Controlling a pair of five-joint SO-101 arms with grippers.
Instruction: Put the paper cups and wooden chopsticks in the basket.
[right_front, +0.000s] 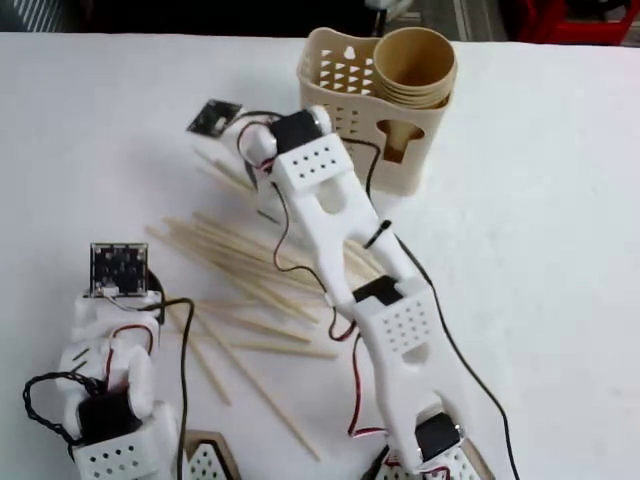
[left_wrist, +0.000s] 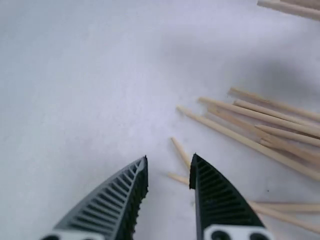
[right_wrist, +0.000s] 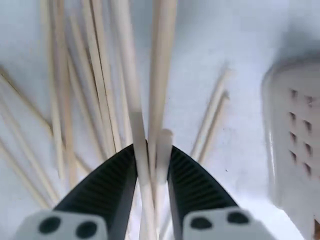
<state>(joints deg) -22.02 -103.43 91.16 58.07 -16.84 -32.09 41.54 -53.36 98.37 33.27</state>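
Right hand (right_wrist: 152, 148) pinches chopsticks (right_wrist: 162, 60) beside the basket (right_wrist: 295, 140) (cups (right_front: 414, 60) already inside). Left hand (left_wrist: 168, 158) is spread, well away from it.

Table: we see a white top (right_front: 560, 250) under the right gripper (right_wrist: 152, 147) and on every side of it.
Far edge: beyond that gripper we note a dark strip (right_front: 200, 15).
Far right: a red object (right_front: 570, 20).

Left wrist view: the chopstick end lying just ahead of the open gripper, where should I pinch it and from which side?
Pinch the chopstick near its free end, coming straight down from above with the left gripper straddling its width. It lies flat on the table, and that end looks clear of the pile, so the fingers should close on it alone.
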